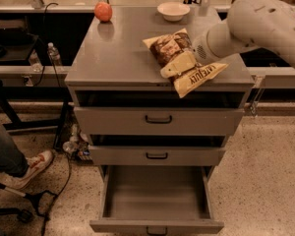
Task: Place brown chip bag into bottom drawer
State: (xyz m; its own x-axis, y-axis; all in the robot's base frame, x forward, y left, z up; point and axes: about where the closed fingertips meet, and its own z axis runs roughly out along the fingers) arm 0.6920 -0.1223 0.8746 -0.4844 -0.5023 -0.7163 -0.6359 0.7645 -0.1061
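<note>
Floor (265, 171): speckled terrazzo; dark benches line the background.
Cabinet (118, 53): grey metal with a flat top and three drawers stacked in its front.
Arm (265, 23): white, enters from the upper right and reaches down to the cabinet top.
Bottom drawer (155, 193): pulled fully out, interior bare.
Upper drawers (157, 119): two shallower units, each pulled out slightly.
Brown chip bag (174, 50): on the right half of the cabinet top, lying diagonally. Its cream lower end overhangs the front edge, above the drawers.
Gripper (173, 71): at the middle of the bag, jaws wide open, one cream finger lying across its upper face.
Shoe (34, 166): white, at the lower left on the floor.
Bowl (173, 11): white, at the rear of the top.
Fruit (103, 11): orange-red, at the rear left, well apart from the bag.
</note>
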